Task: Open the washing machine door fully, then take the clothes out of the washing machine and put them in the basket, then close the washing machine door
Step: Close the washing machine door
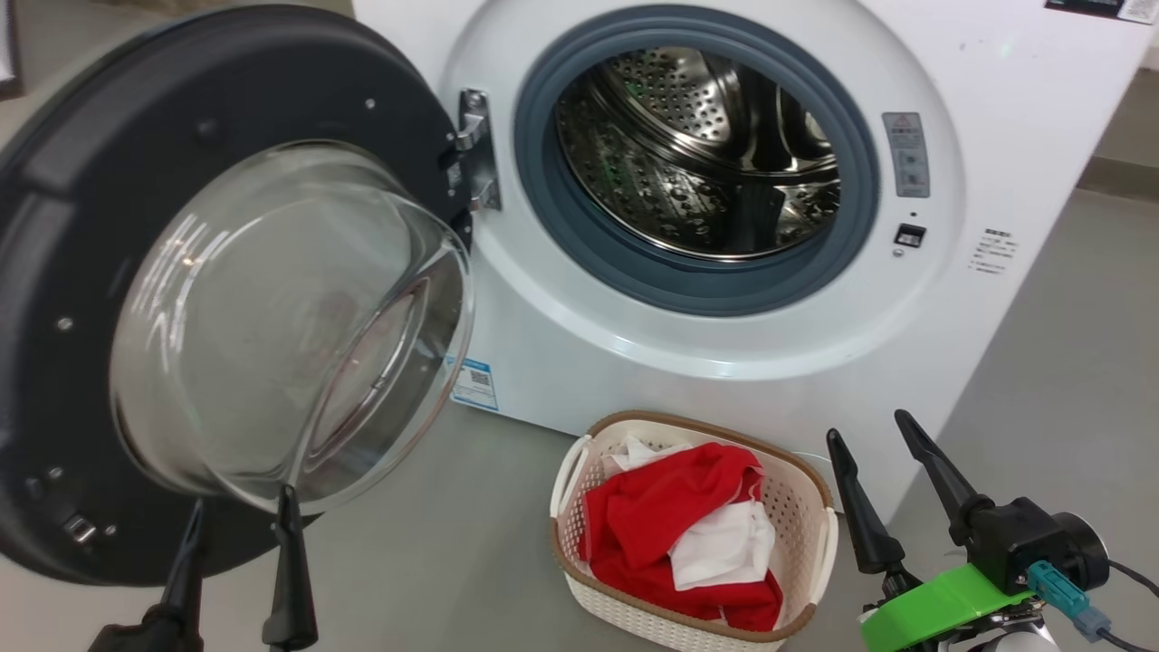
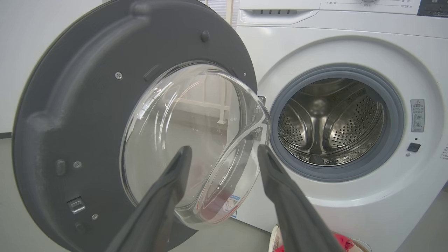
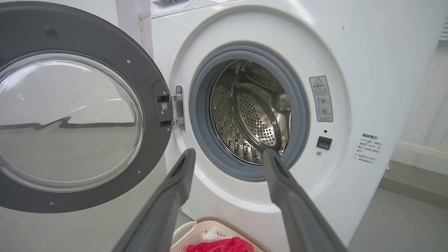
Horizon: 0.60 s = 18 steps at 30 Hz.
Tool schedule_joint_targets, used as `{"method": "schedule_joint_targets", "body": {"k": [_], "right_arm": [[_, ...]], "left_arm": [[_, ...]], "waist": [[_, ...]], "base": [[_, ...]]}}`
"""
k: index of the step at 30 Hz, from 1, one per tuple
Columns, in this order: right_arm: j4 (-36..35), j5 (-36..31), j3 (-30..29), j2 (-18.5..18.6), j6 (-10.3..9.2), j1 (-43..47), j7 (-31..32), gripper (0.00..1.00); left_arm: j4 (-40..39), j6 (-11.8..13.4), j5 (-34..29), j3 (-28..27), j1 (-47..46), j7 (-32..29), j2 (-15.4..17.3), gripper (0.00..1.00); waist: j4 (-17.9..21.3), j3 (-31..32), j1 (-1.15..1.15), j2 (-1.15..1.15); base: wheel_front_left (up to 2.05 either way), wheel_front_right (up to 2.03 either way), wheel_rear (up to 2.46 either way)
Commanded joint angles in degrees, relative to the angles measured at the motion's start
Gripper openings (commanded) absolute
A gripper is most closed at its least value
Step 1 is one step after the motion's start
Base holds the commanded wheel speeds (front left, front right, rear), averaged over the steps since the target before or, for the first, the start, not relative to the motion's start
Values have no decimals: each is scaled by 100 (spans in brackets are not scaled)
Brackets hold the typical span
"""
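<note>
Inside the basket [image 1: 625, 608]: clothes [image 1: 670, 521] lie heaped, bright red cloth with white pieces, one white piece on top toward the right and another at the back left corner.
Basket: cream plastic with perforated sides, a brown rim and a handle at each end. It stands on the floor [image 1: 435, 552] just in front of the washing machine [image 1: 634, 362], below its opening.
Washing machine: a white front-loader. Its round opening is ringed by a grey rubber seal [image 1: 540, 181], and behind that the perforated steel drum [image 1: 697, 154] shows.
Blue label [image 1: 474, 385]: low on the machine's front at the left corner, just beside the edge of the glass in the head view.
Warning sticker [image 1: 905, 154]: right of the opening, with a small dark latch slot below it.
Door [image 1: 54, 272]: swung wide open to the left of the opening on a metal hinge [image 1: 475, 149], its dark inner face toward the robot.
Glass bowl [image 1: 290, 326]: clear, bulging out from the door's inner face.
Left fingers [image 1: 290, 580]: spread wide and holding nothing. They point up at the bowl's lower edge, and whether a tip touches the glass cannot be told.
Right fingers [image 1: 865, 525]: also spread wide and holding nothing. They stand just right of the basket, apart from it, in front of the machine's lower right part. In the right wrist view they point toward the opening.
Green bracket [image 1: 933, 602]: on the right wrist, below the dark fingers.
</note>
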State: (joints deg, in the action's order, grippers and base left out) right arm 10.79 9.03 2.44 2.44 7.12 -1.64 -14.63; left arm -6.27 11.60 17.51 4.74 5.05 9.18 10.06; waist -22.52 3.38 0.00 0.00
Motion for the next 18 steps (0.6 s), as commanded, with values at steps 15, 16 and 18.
{"method": "schedule_joint_targets", "body": {"k": [15, 16, 18], "right_arm": [[-101, 80, 266, 43, 36, -124, -37, 100], [-92, 79, 277, 43, 36, -124, -37, 100], [-75, 75, 270, 43, 36, -119, -37, 100]], "left_arm": [[-275, 246, -322, -393, -167, -30, 418, 0], [-314, 281, -345, -460, -217, -10, 467, 0], [-423, 341, -375, -635, -367, 38, 596, 0]], "waist": [[-294, 34, 0, 0], [-281, 30, 0, 0], [-259, 22, 0, 0]], "base": [[0, 0, 0], [0, 0, 0], [0, 0, 0]]}}
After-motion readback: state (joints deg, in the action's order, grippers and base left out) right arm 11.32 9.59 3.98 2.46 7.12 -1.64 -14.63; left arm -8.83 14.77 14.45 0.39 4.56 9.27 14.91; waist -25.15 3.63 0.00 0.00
